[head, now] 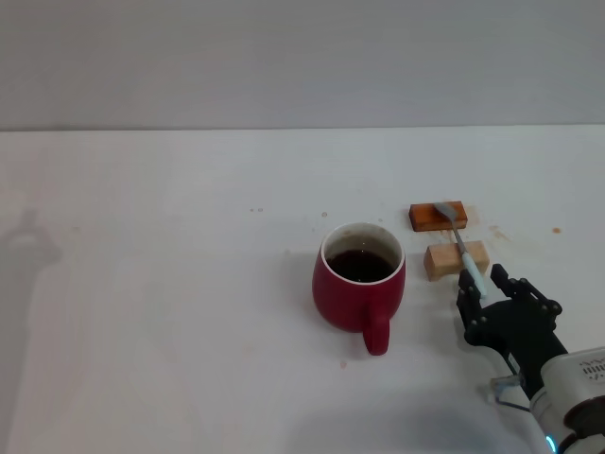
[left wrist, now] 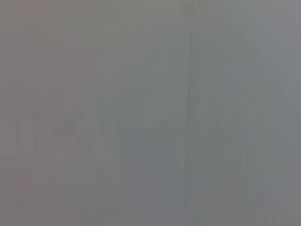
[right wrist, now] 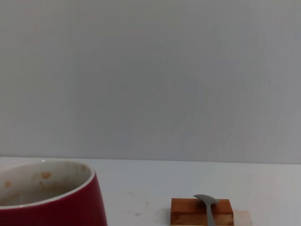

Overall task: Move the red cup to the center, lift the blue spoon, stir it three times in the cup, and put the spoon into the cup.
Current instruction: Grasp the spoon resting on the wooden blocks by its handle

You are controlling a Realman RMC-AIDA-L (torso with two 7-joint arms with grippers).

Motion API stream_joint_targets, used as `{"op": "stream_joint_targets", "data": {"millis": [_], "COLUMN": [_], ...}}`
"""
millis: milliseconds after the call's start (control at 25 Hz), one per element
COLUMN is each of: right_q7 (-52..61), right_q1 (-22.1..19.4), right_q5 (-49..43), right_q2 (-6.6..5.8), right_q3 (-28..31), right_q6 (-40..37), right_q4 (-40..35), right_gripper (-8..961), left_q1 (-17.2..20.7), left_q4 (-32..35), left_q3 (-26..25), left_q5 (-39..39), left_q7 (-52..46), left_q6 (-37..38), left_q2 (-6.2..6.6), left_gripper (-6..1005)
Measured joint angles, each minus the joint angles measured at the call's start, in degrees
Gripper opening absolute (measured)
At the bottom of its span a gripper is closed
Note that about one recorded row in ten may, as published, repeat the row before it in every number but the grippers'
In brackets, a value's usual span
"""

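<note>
White table. Squat dark-red ceramic mug, dark liquid inside, mid-table. Black right gripper right of mug, fingers part open around pale-blue handle of slim grey-metal spoon; spoon bridges orange-brown wooden block and tan wooden block, right of mug.
</note>
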Motion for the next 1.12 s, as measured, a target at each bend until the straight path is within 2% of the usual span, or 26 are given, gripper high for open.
{"op": "stream_joint_targets", "data": {"millis": [1120], "right_q7": [0.0], "right_q1": [1.1], "right_q5": [0.0], "right_q2": [0.00], "right_q3": [0.7], "right_q6": [2.2], "right_q4": [-0.3], "right_gripper": [335], "left_q1": [-0.4], "left_q4": [0.3], "left_q3": [-0.4], "left_q5": [0.0], "left_q7": [0.0], "left_q6": [-0.1], "left_q2": [0.00], "left_gripper": [31]}}
